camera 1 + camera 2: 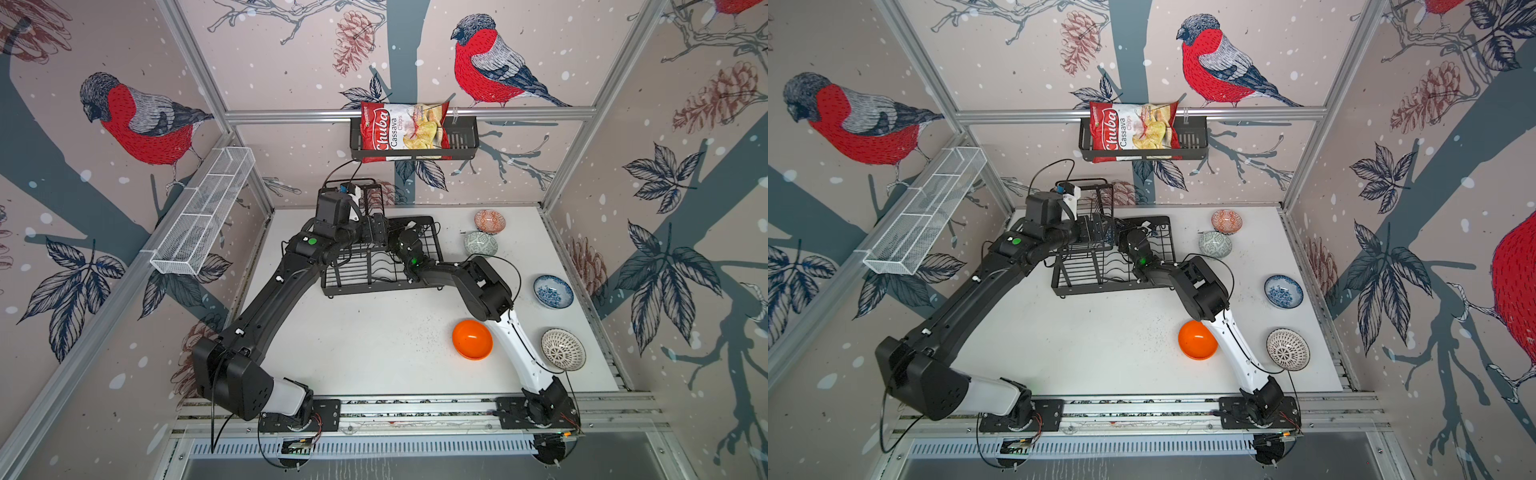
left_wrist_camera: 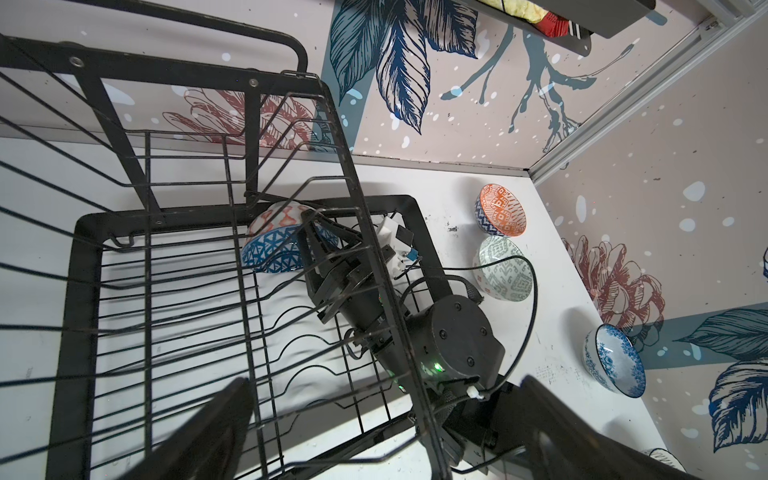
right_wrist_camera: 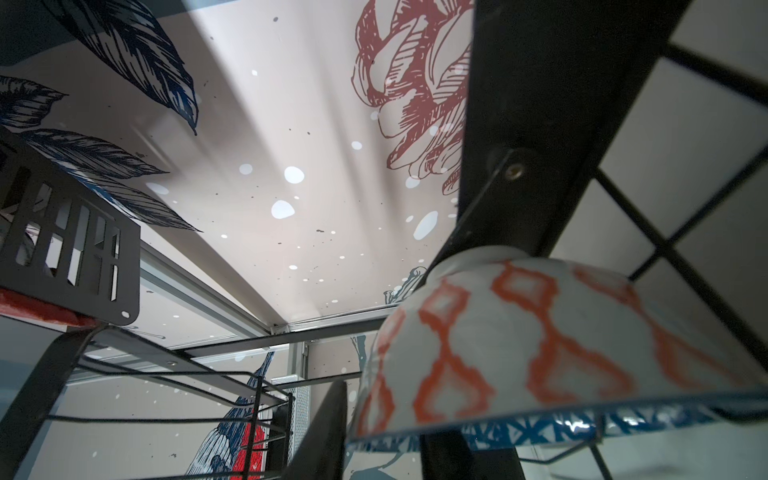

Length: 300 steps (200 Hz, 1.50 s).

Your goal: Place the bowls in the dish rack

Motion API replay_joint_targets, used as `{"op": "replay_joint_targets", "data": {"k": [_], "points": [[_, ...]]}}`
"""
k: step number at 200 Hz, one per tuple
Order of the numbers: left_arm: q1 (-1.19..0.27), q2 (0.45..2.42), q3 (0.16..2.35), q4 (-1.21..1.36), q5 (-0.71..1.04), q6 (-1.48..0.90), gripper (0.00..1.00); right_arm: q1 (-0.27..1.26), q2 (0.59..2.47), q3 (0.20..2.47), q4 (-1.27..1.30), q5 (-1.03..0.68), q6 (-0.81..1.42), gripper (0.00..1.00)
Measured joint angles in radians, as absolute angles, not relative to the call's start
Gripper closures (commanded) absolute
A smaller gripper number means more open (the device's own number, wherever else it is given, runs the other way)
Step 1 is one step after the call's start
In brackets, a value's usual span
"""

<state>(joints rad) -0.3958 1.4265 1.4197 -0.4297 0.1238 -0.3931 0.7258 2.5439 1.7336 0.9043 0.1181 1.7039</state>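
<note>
**Dark-blue geometric bowl**, white with orange lattice on the outside, lies tilted on edge at the far end of the lower tier of the dish rack. It sits beside a post of the raised upper basket.

**Right gripper** reaches into the lower tier, its fingers at the bowl's rim and its jaws narrowly parted. Through the wires it cannot be told whether they pinch the rim or only touch it.

**Left gripper** hovers over the rack, jaws spread wide, holding nothing.

**Other bowls:** five sit on the white table, right of the rack.
- The orange-red patterned bowl and grey-green bowl are just beside each other near the back wall.
- The blue-flowered bowl is further forward, by the right wall.
- The plain orange bowl and lattice bowl are nearest the arm bases, on either side of the right arm.
</note>
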Motion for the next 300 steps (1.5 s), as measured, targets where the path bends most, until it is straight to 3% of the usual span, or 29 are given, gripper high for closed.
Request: {"op": "replay_joint_targets", "data": {"k": [300], "points": [[-0.396,1.427,1.414,-0.427,0.153,-0.430,0.01,0.727,2.410,1.532,0.974,0.122,1.708,0.68]]}}
